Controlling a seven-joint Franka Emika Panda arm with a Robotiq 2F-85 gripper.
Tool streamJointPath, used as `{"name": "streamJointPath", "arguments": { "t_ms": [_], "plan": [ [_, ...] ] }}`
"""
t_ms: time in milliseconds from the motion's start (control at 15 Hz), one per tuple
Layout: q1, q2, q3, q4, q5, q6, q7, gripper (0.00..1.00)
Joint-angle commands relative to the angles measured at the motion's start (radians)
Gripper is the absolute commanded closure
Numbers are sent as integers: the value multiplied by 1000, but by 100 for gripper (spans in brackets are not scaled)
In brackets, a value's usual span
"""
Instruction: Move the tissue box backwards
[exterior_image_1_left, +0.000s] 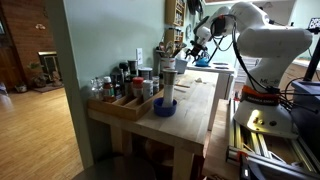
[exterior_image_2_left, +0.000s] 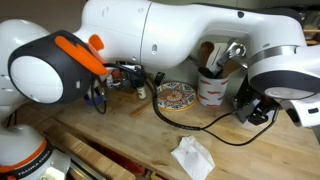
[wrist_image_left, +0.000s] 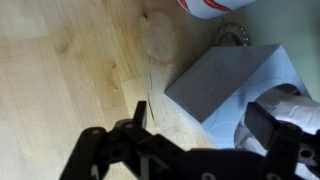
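Gripper (wrist_image_left: 198, 112) is wide open in the wrist view, with the two black fingers (wrist_image_left: 140, 112) spread far apart and nothing held between them. It points down at the wooden table (wrist_image_left: 70, 60). The near corner of the tissue box (wrist_image_left: 215, 85) sits in the gap between the fingers.

The box looks grey from up here and lies at a diagonal to the gripper, not squared up with it. A white tissue (wrist_image_left: 290, 95) sticks out of it on the right side of the picture, right by the finger on that side. Can't tell whether that finger actually touches the tissue or the box.

In an exterior view a loose white tissue lies flat on the table toward the front edge. Behind it and well apart are a patterned plate (exterior_image_2_left: 176, 96) and a white utensil crock (exterior_image_2_left: 210, 92), which stand just beside each other. A black cable (exterior_image_2_left: 215, 135) loops across the table between the tissue and those two. The big white arm blocks most of the rest.

In an exterior view the table also carries a wooden tray of bottles (exterior_image_1_left: 125, 100) and a blue bowl (exterior_image_1_left: 165, 108) at the near end, far from the gripper.
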Motion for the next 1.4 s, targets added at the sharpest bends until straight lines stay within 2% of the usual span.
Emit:
{"name": "streamJointPath", "arguments": {
  "t_ms": [0, 333, 733, 867, 933, 1000, 1067, 1333],
  "plan": [
    [-22, 45, 48, 77, -23, -10, 128, 0],
    [-23, 61, 75, 106, -32, 5, 229, 0],
    [-29, 92, 87, 135, -48, 76, 322, 0],
    [-33, 101, 95, 143, -56, 76, 340, 5],
    [-35, 105, 100, 147, -60, 74, 346, 11],
    [-36, 109, 104, 152, -64, 71, 350, 29],
    [-37, 113, 109, 157, -68, 68, 355, 40],
    [-43, 124, 127, 186, -87, 60, 368, 70]
  ]
}}
